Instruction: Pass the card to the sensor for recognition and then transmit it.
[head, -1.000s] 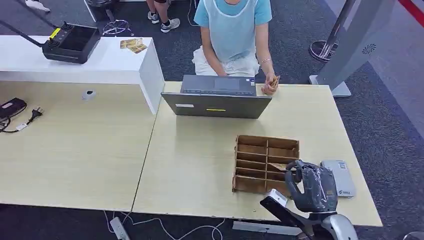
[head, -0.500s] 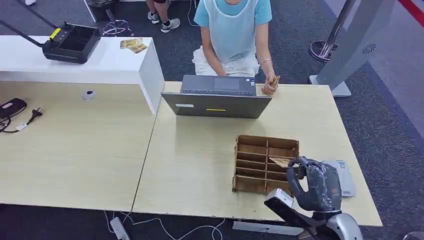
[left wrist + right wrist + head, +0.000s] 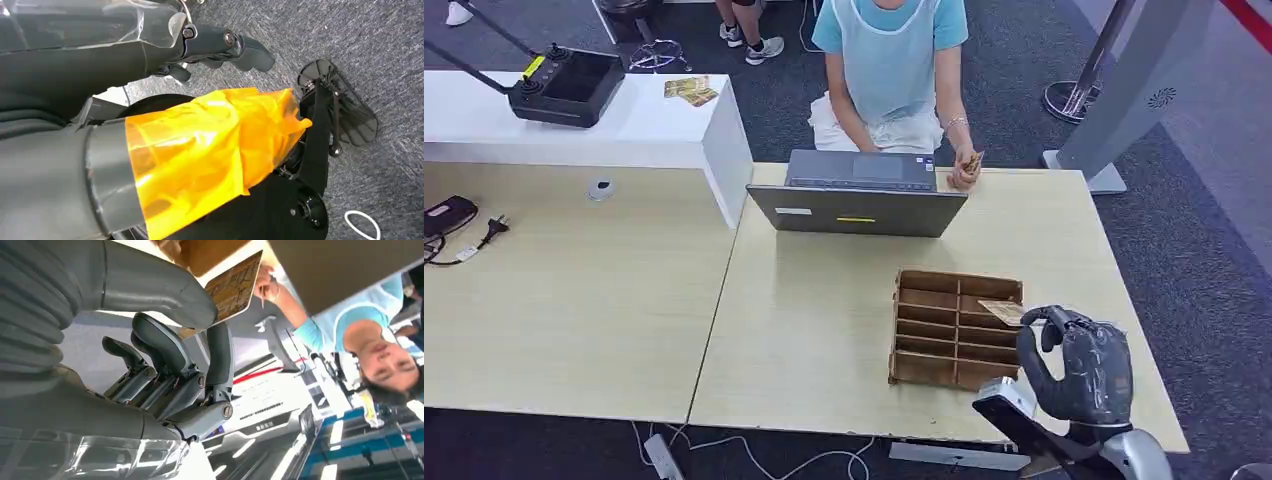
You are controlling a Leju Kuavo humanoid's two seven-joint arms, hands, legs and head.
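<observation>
1. Your right hand [image 3: 1079, 368] is pinching the card [image 3: 1003, 312] between thumb and a finger, just above the right edge of the wooden divider box [image 3: 954, 328].
2. Box compartments are looking empty from the head view.
3. Past it, a person [image 3: 892, 70] is sitting behind the laptop [image 3: 857, 208], holding cards.
4. Left hand [image 3: 220, 47]: open.

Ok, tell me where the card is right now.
In the head view the card is pinched in the right hand, above the wooden organizer's right edge.
</observation>
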